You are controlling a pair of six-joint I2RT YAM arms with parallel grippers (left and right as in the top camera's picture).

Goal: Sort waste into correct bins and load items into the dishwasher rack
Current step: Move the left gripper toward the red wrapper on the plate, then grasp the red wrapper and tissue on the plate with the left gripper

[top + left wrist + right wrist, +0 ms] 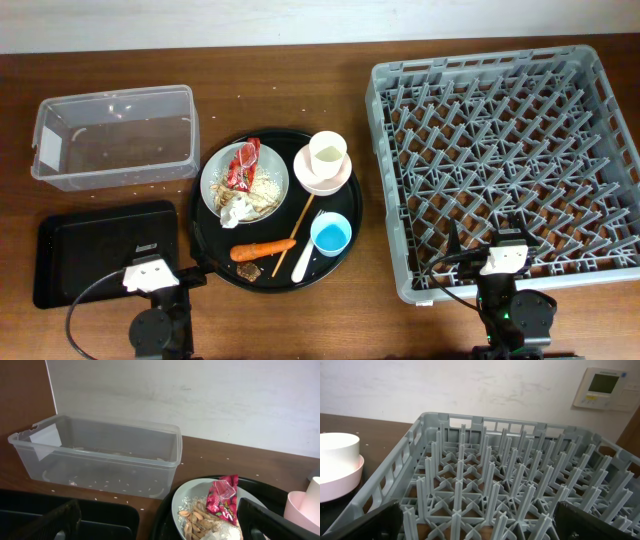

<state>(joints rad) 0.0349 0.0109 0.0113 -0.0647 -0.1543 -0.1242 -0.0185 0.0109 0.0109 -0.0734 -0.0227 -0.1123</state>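
White plate (209,186) — red wrapper (243,165), tissue (235,210), scraps (266,190) inside

No text can be read for certain. The red snack wrapper (222,500) carries white and yellow print, just ahead of the right-hand finger (272,522) of the left gripper (159,530); it is crumpled and illegible. The clear plastic tub (100,455) has a white sticker (46,437) on its end wall, beyond the left-hand finger, and no writing shows on it. The left gripper bears a small pale label (148,249), too small to read. Far beyond the right gripper (480,530), a wall control panel (604,387) shows a blurred display.
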